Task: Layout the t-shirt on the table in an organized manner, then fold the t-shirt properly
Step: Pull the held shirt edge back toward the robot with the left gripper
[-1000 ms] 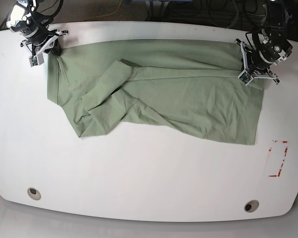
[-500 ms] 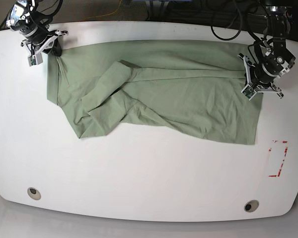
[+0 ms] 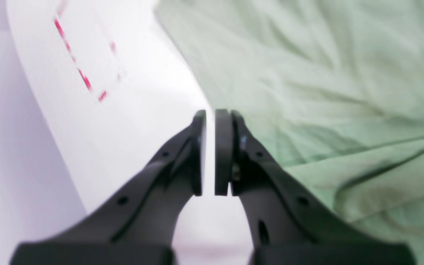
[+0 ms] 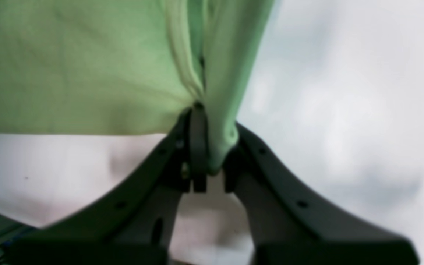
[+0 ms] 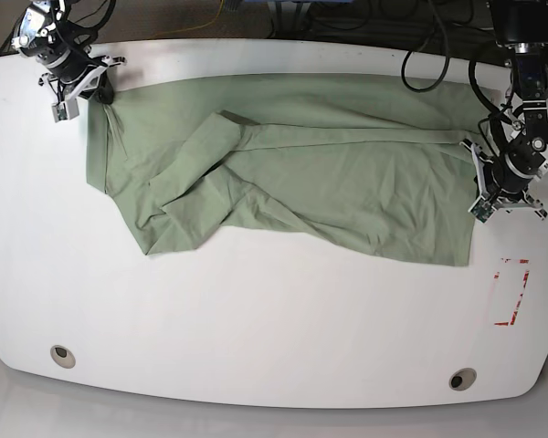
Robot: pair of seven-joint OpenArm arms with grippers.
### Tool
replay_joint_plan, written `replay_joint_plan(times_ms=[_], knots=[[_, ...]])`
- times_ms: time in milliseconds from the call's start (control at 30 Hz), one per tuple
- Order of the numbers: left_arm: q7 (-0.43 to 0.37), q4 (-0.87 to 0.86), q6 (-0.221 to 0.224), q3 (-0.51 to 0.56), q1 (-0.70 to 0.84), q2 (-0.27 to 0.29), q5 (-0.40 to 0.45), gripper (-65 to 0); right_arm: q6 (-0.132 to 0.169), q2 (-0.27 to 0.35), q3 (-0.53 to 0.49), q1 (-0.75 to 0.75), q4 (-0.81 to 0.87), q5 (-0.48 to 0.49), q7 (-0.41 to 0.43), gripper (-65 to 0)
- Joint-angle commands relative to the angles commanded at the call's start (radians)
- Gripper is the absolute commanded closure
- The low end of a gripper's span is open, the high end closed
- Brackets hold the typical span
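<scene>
Your right claw is clamped on a bunched corner of the t-shirt; the right wrist view shows cloth pinched between the fingers, something the base view cannot resolve, since there the claw is only a small dark shape at the upper left of the frame, at the shirt's corner. Your left claw has its fingers nearly together with a thin gap and nothing between them, poised over the bare white surface just beside the shirt's edge. Both wrist views are blurred. The t-shirt lies spread and wrinkled across the upper half of the base frame, one part folded over itself. Red tape marks sit at the right.
</scene>
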Motion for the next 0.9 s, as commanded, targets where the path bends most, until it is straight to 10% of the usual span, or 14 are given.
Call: replay_joint_plan(times_ms=[433, 900], knots=[[0.003, 0.077, 0.000, -0.017, 0.006, 0.043, 0.000, -2.7, 0.000, -0.002, 0.003, -0.006, 0.195, -0.005, -0.097, -47.0], [0.003, 0.078, 0.000, -0.078, 0.048, 0.044, -0.003, -3.0, 0.000, -0.006, 0.127, -0.021, 0.324, 0.000, -0.115, -57.8]])
